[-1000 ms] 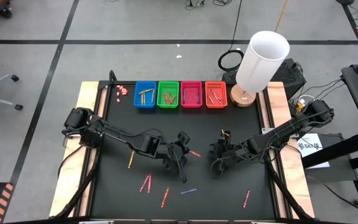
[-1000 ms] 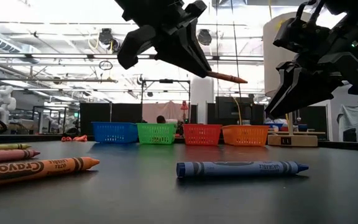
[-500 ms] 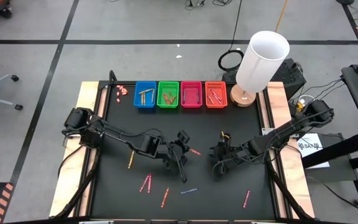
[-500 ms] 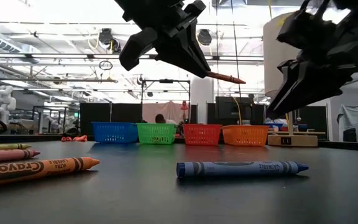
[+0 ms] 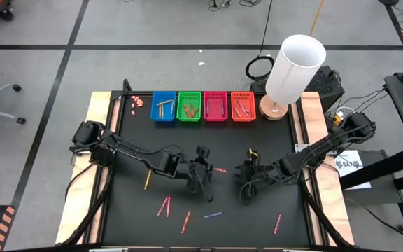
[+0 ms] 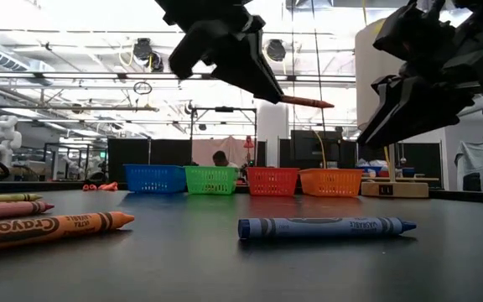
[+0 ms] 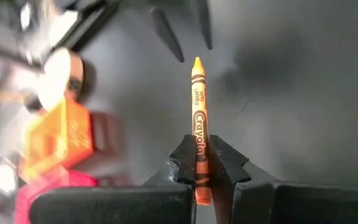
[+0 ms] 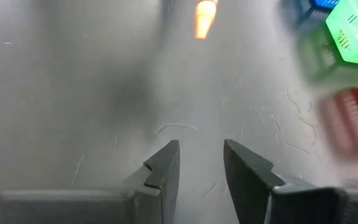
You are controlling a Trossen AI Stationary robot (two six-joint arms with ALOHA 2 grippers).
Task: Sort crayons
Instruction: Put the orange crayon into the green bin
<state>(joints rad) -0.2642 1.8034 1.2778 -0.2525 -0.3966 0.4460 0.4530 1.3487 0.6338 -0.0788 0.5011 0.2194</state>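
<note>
My left gripper [image 5: 208,170] is over the middle of the black table [image 5: 257,136], shut on an orange crayon [image 5: 220,169], which also shows in the left wrist view [image 7: 198,118] and in the low view [image 6: 305,102]. My right gripper [image 5: 245,187] hovers just to its right, open and empty [image 8: 201,163]. Loose crayons lie flat on the table's near part: a yellow one [image 5: 147,180], two pink ones [image 5: 165,205], a red-orange one [image 5: 185,222], a blue one [image 5: 213,214] and a pink one [image 5: 278,222]. My left gripper pinches the orange crayon between its two fingers near its blunt rear end [image 7: 200,169]. The fingers slant down from the table's left, and seen from above the crayon lies along them. Its tip [image 7: 197,62] sticks out ahead toward the table's right. The crayon is level and clear of the table.
Blue [image 5: 163,106], green [image 5: 189,106], pink [image 5: 215,106] and orange [image 5: 243,106] baskets stand in a row at the far edge, with crayons inside. A tall white cylinder [image 5: 296,68] on a wooden base stands at the far right. Pinkish bits [image 5: 137,102] lie at the far left.
My left gripper has gone slightly toward the far edge and turned a little at the wrist, with the orange crayon still level and clear of the table. My right gripper has risen a little.
</note>
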